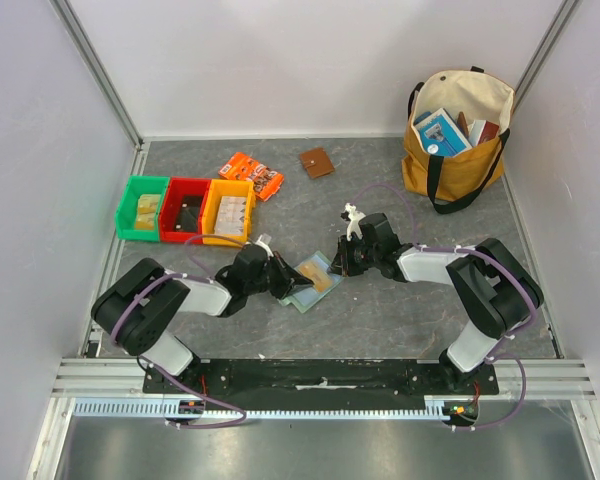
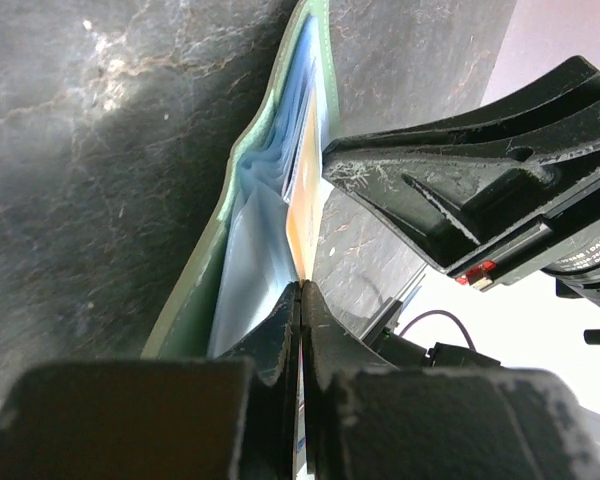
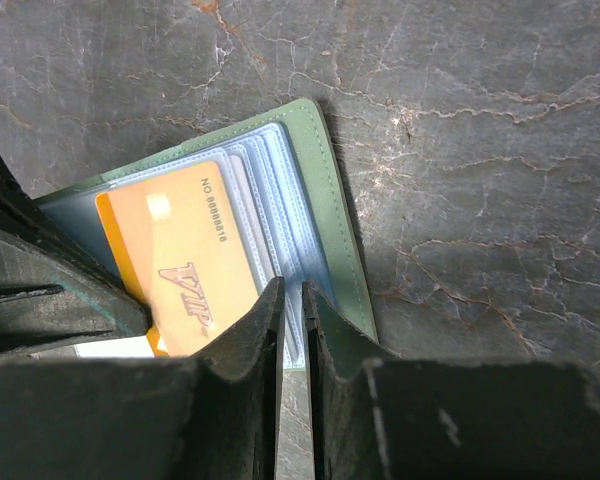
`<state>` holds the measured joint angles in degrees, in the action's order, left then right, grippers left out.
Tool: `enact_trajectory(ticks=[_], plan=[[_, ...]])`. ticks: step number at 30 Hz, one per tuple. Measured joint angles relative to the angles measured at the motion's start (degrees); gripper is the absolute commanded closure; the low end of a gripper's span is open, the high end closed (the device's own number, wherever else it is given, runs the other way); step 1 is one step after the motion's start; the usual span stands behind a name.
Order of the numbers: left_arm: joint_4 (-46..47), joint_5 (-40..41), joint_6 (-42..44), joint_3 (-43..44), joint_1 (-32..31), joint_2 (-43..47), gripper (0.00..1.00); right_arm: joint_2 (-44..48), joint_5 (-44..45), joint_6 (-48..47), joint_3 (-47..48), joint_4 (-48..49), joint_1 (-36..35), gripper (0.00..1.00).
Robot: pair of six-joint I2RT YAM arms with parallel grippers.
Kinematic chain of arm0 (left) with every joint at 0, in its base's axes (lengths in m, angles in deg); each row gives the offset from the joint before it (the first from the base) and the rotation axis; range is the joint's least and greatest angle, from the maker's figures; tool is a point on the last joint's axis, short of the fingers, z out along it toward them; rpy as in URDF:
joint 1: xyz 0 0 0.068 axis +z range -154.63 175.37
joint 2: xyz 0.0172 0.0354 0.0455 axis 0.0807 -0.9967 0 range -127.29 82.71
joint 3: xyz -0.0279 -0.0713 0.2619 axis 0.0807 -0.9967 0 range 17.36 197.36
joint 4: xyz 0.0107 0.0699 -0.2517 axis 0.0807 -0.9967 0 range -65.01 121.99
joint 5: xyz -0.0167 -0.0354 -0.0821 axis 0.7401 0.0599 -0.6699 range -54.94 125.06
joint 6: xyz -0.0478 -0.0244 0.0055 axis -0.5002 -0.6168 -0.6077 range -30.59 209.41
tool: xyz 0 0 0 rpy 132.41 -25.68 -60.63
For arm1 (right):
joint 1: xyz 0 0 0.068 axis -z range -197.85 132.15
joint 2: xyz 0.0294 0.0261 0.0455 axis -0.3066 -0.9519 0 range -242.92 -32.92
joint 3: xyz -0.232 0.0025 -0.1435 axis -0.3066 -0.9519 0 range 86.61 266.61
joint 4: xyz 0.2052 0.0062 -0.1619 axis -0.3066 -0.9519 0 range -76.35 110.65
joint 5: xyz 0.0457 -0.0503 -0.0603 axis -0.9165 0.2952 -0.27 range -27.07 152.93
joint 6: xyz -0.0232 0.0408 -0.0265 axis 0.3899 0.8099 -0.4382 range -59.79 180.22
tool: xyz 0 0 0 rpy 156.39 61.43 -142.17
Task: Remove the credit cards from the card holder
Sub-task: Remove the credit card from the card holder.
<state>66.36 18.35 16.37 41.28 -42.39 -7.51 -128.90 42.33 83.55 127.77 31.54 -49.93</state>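
The left claw (image 2: 302, 292) pinches the credit card (image 3: 180, 260), apparently to pull it free; the right claw (image 3: 292, 292), lower centre, clamps the card holder (image 3: 332, 215) steady.

Shows a dark grey stone-look tabletop (image 3: 480, 150), mottled with pale and rusty veins, smooth with a dull sheen. On the pale green leather-like bifold card holder (image 3: 325, 200) — matt skin, fine stitching along the edge. Inside, clear thin plastic sleeves (image 3: 277, 200), glossy and bluish. Tan-orange plastic credit card (image 3: 180, 250): smooth, slightly shiny, printed. Black hard-plastic gripper fingers (image 2: 450, 170) — matt, scuffed pale. Mustard canvas tote bag (image 1: 450, 165), coarse woven cloth.
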Motion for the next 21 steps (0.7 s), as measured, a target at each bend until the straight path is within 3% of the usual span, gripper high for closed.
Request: enact_trajectory(ticks=[21], plan=[[-3.0,-0.6,-0.6,-1.8,0.0,-0.3,0.98,4.3,-2.1,0.2,0.0,-2.6,-2.1,0.79]])
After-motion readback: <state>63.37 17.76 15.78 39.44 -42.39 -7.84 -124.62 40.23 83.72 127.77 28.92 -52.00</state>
